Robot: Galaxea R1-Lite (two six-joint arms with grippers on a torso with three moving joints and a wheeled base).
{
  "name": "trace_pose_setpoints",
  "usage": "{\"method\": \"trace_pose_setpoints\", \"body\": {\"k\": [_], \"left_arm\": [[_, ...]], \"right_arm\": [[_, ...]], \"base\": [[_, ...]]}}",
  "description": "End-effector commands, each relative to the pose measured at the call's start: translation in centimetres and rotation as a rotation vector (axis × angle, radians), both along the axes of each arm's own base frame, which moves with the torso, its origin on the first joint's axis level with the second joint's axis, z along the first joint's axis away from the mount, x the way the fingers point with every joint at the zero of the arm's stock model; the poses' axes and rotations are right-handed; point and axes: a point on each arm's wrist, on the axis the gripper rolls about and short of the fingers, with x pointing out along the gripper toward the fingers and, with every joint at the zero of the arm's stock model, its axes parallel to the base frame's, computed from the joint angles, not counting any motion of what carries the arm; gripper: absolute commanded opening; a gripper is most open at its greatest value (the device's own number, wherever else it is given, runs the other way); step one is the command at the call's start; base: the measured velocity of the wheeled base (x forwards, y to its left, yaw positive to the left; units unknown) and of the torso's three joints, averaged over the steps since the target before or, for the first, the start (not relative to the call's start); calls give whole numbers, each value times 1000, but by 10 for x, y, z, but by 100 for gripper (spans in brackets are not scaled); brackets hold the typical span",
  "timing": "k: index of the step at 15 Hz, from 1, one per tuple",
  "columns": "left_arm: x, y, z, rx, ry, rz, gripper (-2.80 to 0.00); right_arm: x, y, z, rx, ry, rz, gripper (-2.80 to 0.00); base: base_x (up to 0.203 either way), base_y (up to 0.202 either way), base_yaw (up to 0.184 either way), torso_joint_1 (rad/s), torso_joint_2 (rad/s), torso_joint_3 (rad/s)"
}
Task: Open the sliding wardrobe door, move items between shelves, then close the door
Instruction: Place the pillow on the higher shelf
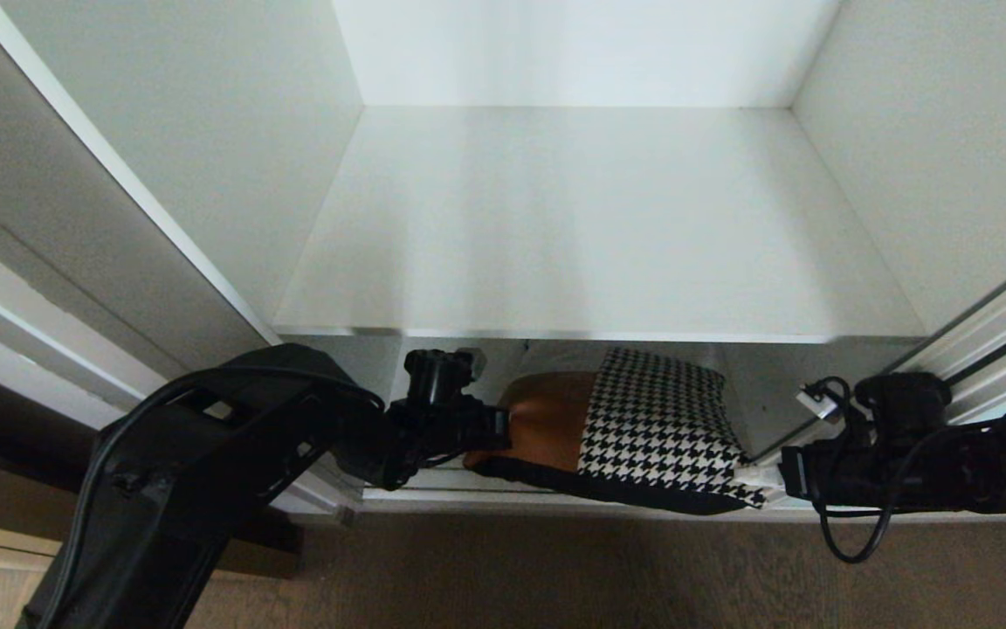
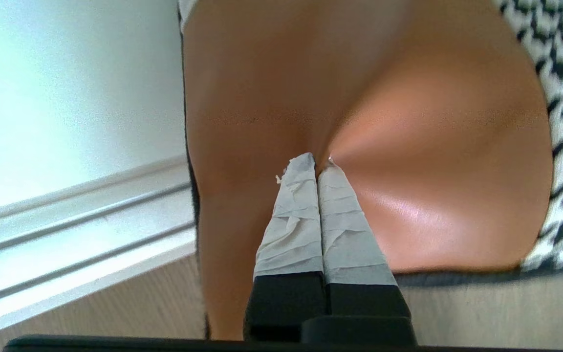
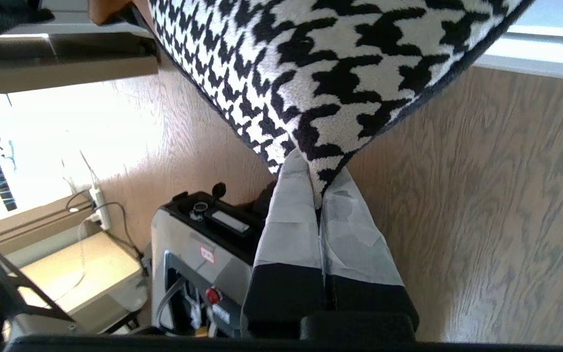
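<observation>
the wardrobe stands open in front of us, white side walls either side, and the big upper shelf fills most of the head view, a plain white board running back to the rear wall. at the far left edge of the picture a pale panel with a silver-white frame runs diagonally; whether that is the sliding door itself i can't tell. down along the wardrobe's front edge runs the pale metal track, and beyond it the wood-grain floor.

now the cushion-like bag: it sits below the front edge of the upper shelf, at the mouth of the lower level, spanning between the two arms and hanging out over the track and the floor. tan leather half toward the left arm, houndstooth half toward the right, black underside showing along its front edge.

left gripper is in at the leather end, taped fingers pressed tight together, pinching a fold of the tan leather so it puckers around the tips.

right gripper is over at the houndstooth corner, its fingers clamped narrow on that black-edged corner of the fabric.
</observation>
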Motion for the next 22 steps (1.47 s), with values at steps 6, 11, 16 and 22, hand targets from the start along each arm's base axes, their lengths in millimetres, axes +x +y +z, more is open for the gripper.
{"method": "trace_pose_setpoints", "body": {"k": [6, 11, 16, 22], "left_arm": [[21, 1, -19, 26, 38, 71, -280], [16, 3, -14, 36, 42, 63, -280], [-10, 13, 23, 13, -4, 70, -280], [-68, -6, 64, 1, -99, 110, -280]], "right_arm": [[9, 3, -16, 5, 3, 3, -280], [5, 4, -10, 4, -9, 5, -280], [-17, 11, 21, 5, -70, 23, -280], [-38, 28, 50, 1, -138, 75, -280]], "base": [[0, 0, 0, 0, 0, 0], [0, 0, 0, 0, 0, 0], [0, 0, 0, 0, 0, 0], [0, 0, 0, 0, 0, 0]]}}
